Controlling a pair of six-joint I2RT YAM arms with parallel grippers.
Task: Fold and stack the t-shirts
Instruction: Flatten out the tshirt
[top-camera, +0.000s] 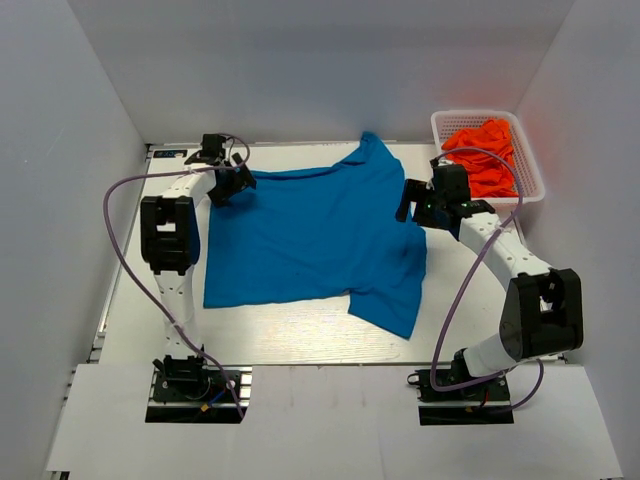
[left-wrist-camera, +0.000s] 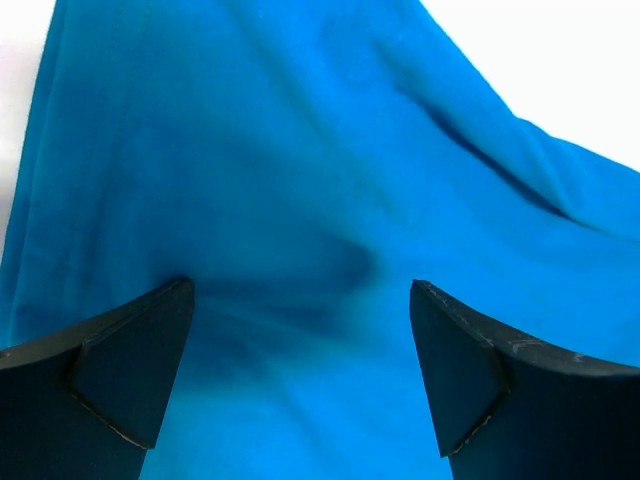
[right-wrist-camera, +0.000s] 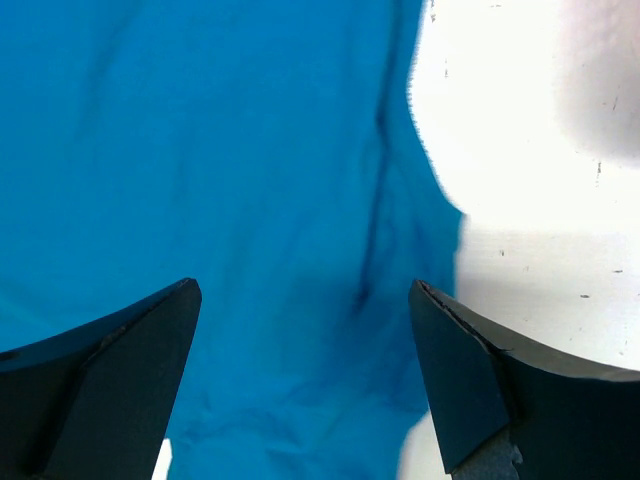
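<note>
blue t-shirt (top-camera: 310, 235) flat on desk (top-camera: 290, 345), long axis left-right. we see left claw (top-camera: 236, 184) over its far-left corner, right claw (top-camera: 410, 203) over its right edge, the left lower; both spread apart, empty. orange-red t-shirts (top-camera: 485, 150) in basket (top-camera: 475, 111).

- The left arm (top-camera: 172, 240) and right arm (top-camera: 520, 285) wore white link casings broken by boxy black joint housings.
- A thin purple cable (top-camera: 108, 222) looped alongside each arm.
- Black base mounts (top-camera: 195, 390) carried visible wiring.
- The fingers (left-wrist-camera: 120, 370) were dark, matte wedges.
</note>
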